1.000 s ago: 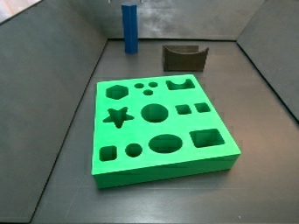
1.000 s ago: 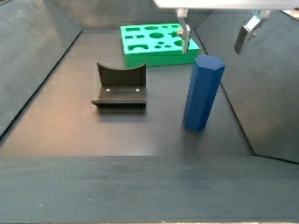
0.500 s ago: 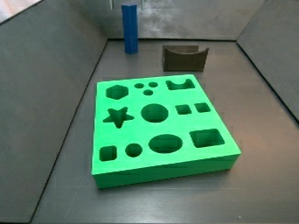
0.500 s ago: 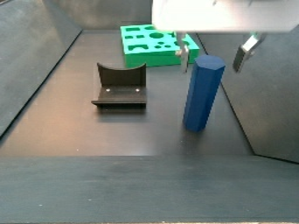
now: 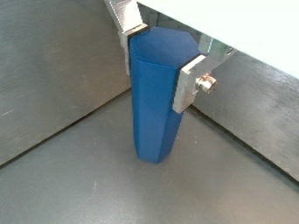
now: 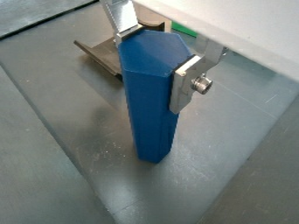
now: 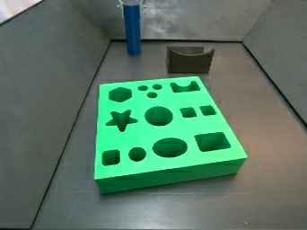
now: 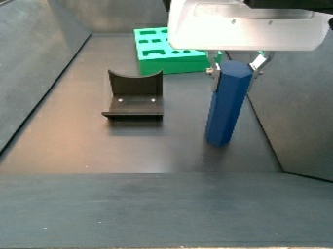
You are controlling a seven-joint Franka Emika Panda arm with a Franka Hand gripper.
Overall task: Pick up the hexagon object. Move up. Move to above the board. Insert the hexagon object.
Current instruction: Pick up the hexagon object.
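Note:
The hexagon object (image 8: 227, 102) is a tall blue prism standing upright on the dark floor near the back wall in a side view (image 7: 132, 27). My gripper (image 8: 233, 64) is down over its top. In both wrist views the silver fingers (image 5: 188, 80) (image 6: 187, 84) press against opposite faces of the peg (image 5: 156, 105) (image 6: 152, 105) near its upper end, so the gripper (image 5: 162, 51) (image 6: 158, 56) is shut on it. The peg's base still rests on the floor. The green board (image 7: 168, 135) with its cut-out holes lies flat, apart from the peg (image 8: 159, 46).
A squat dark grey block with a notched top (image 7: 189, 58) (image 8: 132, 95) sits on the floor to one side of the peg; it also shows behind the peg (image 6: 98, 54). Grey walls enclose the floor on the sides.
The gripper has come down around the peg's top and its fingers have closed in against the peg. The peg and board have not moved.

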